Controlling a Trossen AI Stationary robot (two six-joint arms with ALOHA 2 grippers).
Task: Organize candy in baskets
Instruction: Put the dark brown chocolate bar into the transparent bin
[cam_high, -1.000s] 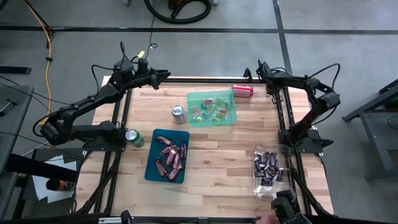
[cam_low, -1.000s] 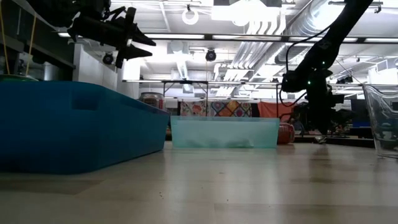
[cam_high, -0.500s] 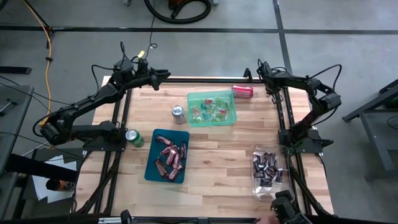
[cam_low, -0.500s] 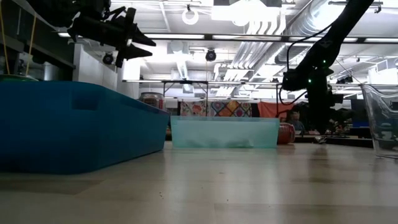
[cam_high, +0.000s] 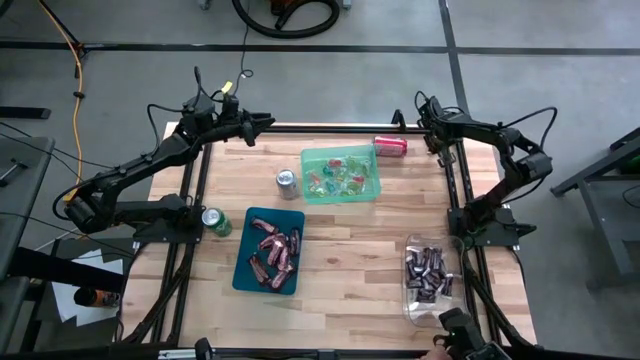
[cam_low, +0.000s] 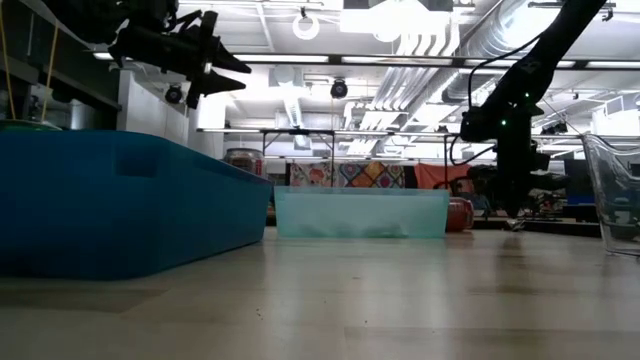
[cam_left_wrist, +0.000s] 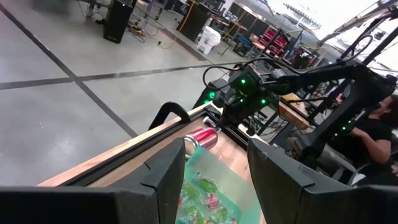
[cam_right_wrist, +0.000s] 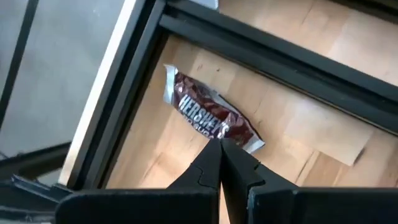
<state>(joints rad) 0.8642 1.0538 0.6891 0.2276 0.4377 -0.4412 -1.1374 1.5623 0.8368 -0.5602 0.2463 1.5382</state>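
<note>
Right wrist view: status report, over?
Right gripper shut, tips at a brown candy bar by the table's frame rail. Left gripper open, empty, waiting. Nothing blocking.

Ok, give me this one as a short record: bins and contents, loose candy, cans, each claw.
green bin: green and red pieces
teal bin: pinkish-red bars
clear bin: dark brown bars
loose candy: one Hershey's bar on the wood by the frame rail
cans: red, silver, green
left claw: open, empty, raised at far edge
right claw: shut, tips at the loose bar

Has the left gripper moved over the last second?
No. The left gripper hangs at the same spot by the table's far rail, jaws apart.
</note>
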